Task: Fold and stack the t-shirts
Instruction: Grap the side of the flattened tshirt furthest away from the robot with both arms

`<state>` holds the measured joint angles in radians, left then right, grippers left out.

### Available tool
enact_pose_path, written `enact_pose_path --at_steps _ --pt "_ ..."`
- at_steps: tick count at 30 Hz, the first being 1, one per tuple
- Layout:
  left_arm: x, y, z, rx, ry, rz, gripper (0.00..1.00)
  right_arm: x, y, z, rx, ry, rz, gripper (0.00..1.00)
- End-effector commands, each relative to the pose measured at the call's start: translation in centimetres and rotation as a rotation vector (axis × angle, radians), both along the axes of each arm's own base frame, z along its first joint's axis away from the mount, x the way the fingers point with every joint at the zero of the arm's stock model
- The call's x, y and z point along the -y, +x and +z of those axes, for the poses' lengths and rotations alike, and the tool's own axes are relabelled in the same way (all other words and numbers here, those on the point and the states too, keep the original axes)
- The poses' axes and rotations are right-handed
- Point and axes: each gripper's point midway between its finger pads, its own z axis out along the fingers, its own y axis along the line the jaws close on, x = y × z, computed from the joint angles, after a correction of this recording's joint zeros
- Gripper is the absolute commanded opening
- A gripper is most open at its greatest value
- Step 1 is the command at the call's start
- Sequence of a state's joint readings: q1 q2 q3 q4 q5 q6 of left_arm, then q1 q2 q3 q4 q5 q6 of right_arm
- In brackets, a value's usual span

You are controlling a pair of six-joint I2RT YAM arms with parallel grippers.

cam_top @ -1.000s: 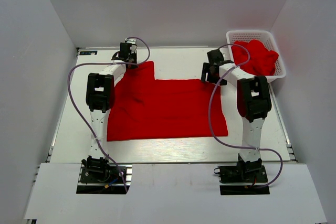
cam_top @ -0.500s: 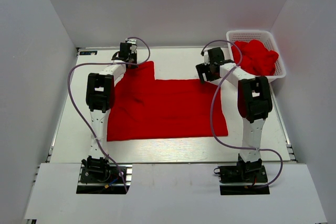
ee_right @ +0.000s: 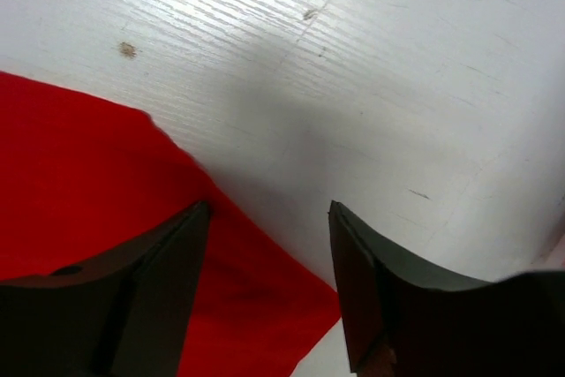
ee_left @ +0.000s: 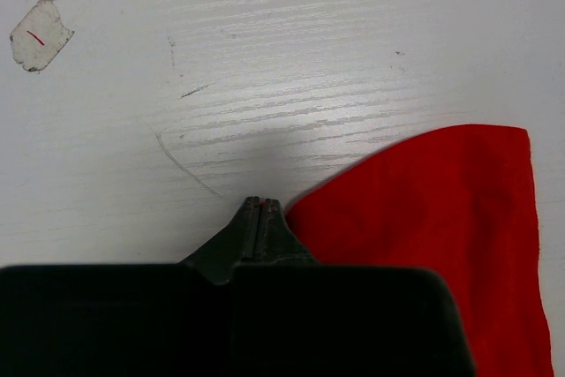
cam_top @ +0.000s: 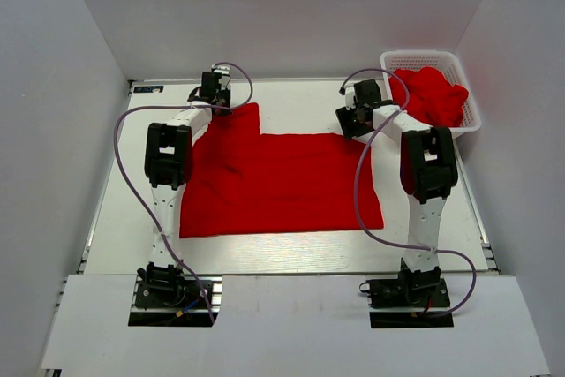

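Shirt (cam_top: pixel 278 178): spread flat on table (cam_top: pixel 291 99), between the arms.
Left gripper (ee_left: pixel 258 204): jaws pressed together at shirt's far-left edge; can't tell if cloth is pinched.
Right gripper (ee_right: pixel 269 209): jaws spread, over shirt's far-right corner.
Basket (cam_top: pixel 422 56): far right, red shirts (cam_top: pixel 434 94) heaped inside.

Matt cloth t-shirt (cam_top: pixel 274 183) on grainy painted table (cam_top: pixel 291 108).

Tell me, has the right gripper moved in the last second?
Yes. In the top view the right gripper has turned and shifted slightly, staying over the spread t-shirt's far right corner.
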<state>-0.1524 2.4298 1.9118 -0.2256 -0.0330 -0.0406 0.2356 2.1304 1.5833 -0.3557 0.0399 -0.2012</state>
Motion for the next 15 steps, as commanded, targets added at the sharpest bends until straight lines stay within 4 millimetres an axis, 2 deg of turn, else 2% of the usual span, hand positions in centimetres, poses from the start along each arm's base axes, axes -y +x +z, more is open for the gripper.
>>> enact_pose_path --at_steps 1,6,9,10,13,14,15 --pt "-0.5 -0.4 3.1 0.019 0.006 -0.001 0.0 -0.8 -0.2 -0.6 -0.022 0.045 0.041 0.6" --pt "-0.7 -0.4 3.1 0.02 0.018 0.0 0.0 -0.5 -0.9 -2.2 -0.074 0.045 0.035 0.59" --pt "-0.9 -0.3 3.2 0.021 0.024 0.007 0.0 -0.3 -1.0 -2.8 -0.087 0.048 0.026 0.48" --pt "-0.9 -0.3 3.2 0.021 0.024 0.007 0.0 -0.1 -1.2 -3.3 -0.101 0.045 0.017 0.37" --pt "-0.8 -0.1 3.5 0.03 0.023 0.007 0.0 0.0 -1.1 -3.1 -0.098 0.05 0.007 0.13" --pt "-0.8 -0.1 3.5 0.03 0.023 0.007 0.0 0.1 -1.0 -2.7 -0.09 0.05 0.005 0.0" --pt "-0.8 -0.1 3.5 0.03 0.023 0.007 0.0 -0.1 -0.8 -2.2 -0.075 0.052 0.008 0.0"
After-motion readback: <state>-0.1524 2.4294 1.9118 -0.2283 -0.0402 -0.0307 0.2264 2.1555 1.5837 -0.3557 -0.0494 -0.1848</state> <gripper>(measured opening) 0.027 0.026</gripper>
